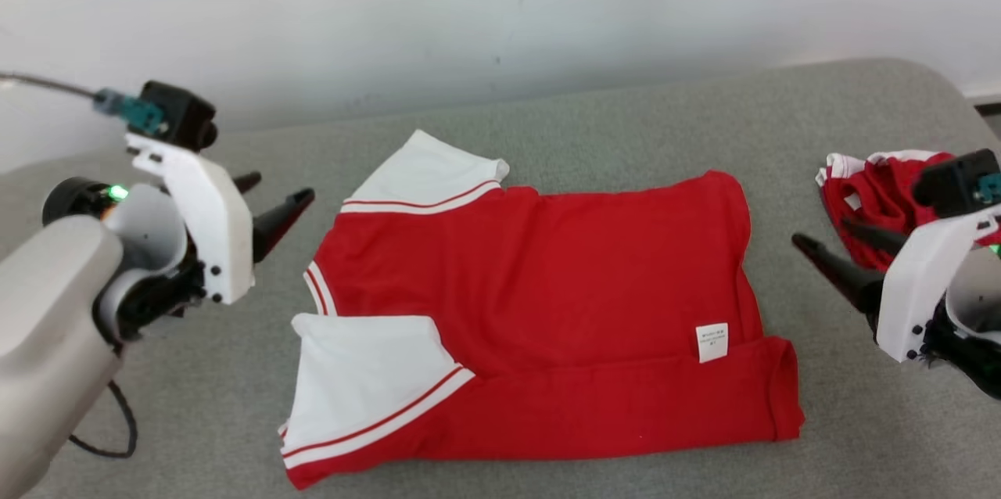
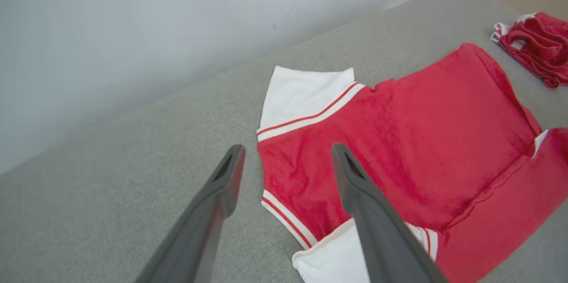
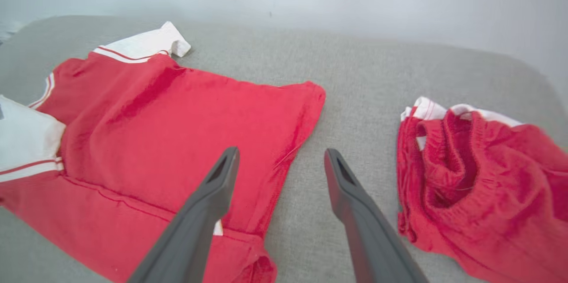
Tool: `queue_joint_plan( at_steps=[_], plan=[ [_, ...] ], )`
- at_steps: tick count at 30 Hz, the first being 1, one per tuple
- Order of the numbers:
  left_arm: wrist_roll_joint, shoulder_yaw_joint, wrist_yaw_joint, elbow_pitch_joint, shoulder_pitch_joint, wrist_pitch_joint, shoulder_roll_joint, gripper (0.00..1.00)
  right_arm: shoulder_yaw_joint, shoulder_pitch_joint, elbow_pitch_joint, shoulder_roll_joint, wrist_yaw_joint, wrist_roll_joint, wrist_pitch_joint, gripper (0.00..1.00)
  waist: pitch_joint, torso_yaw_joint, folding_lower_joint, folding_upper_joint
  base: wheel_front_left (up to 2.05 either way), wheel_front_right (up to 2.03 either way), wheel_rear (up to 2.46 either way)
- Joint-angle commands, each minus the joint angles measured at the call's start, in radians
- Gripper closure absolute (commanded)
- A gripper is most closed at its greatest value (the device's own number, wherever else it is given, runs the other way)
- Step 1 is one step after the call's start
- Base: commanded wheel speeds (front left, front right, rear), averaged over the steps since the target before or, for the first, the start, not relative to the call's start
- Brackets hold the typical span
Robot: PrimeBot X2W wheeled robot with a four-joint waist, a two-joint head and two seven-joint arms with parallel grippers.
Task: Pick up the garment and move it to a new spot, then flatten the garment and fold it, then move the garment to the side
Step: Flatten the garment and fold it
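Two robot hands. One red shirt. One heap of red shorts. One small white tag.

Left hand (image 1: 279, 188) near the neck end of the shirt, not touching it. Two long, dark, pointy fingers (image 2: 222, 194) spread wide, with nothing between them. Right hand (image 1: 823, 233) on the other side, between the bottom hem of the shirt and the red heap. Spread wide too, holding nothing.

Shirt (image 1: 547, 280) in the middle of the grey worktop (image 1: 626, 108), lying flat and sideways, neck toward the left hand. Soft red cloth, a bit fuzzy up close. Two white sleeves, each with thin red stripes along its edge. One sleeve (image 1: 426, 174) sticking out on the far side, the other (image 1: 360, 382) folded in over the near side. Striped white and red trim (image 1: 317, 288) at the neck. A long fold line along the near side, from the near sleeve to the hem, with a red strip below it. Tag (image 1: 712, 342) small, square and white, right on that fold line, close to the hem.

Shorts (image 1: 876, 194) scrunched up in a lumpy heap at the right end of the worktop, apart from the shirt, with bare grey between. Same red cloth, a stretchy gathered waist, a bit of white at the top edge.

Worktop covered in grey, felt-like stuff, with rounded corners. Plain pale wall (image 1: 500, 6) behind it.
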Motion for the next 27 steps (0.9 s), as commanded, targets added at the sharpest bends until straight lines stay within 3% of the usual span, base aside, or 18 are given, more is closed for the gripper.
queue_joint_plan(
  at_steps=[1, 8, 11, 15, 22, 27],
  plan=[
    [0.034, 0.019, 0.030, -0.005, 0.039, -0.089, 0.015, 0.00, -0.018, 0.027, -0.001, -0.004, -0.002, -0.073, -0.090, 0.00, -0.033, 0.005, -0.0001, 0.0000, 0.00, 0.00, 0.00],
    [0.102, 0.087, 0.216, -0.155, 0.238, -0.442, 0.046, 0.00, -0.227, 0.199, 0.031, 0.055, -0.002, -0.267, -0.490, 0.00, -0.092, 0.018, -0.0001, 0.0000, 0.00, 0.00, 0.00],
    [0.090, 0.116, 0.303, -0.235, 0.356, -0.560, 0.045, 0.00, -0.347, 0.300, 0.018, 0.115, -0.002, -0.331, -0.582, 0.00, -0.103, 0.024, -0.0001, 0.0000, 0.00, 0.00, 0.00],
    [0.124, 0.129, 0.401, -0.328, 0.490, -0.666, 0.034, 0.00, -0.515, 0.449, -0.023, 0.201, -0.002, -0.426, -0.619, 0.00, -0.114, 0.031, -0.0001, 0.0000, 0.00, 0.00, 0.00],
    [0.169, 0.208, 0.468, -0.386, 0.688, -0.696, -0.059, 0.00, -0.657, 0.680, -0.104, 0.326, -0.002, -0.513, -0.562, 0.00, -0.117, 0.042, -0.0001, 0.0000, 0.00, 0.00, 0.00],
    [0.236, 0.290, 0.439, -0.342, 0.808, -0.695, -0.167, 0.00, -0.665, 0.730, -0.088, 0.392, -0.002, -0.548, -0.520, 0.00, -0.106, 0.036, -0.0001, 0.0000, 0.00, 0.00, 0.00]
  ],
)
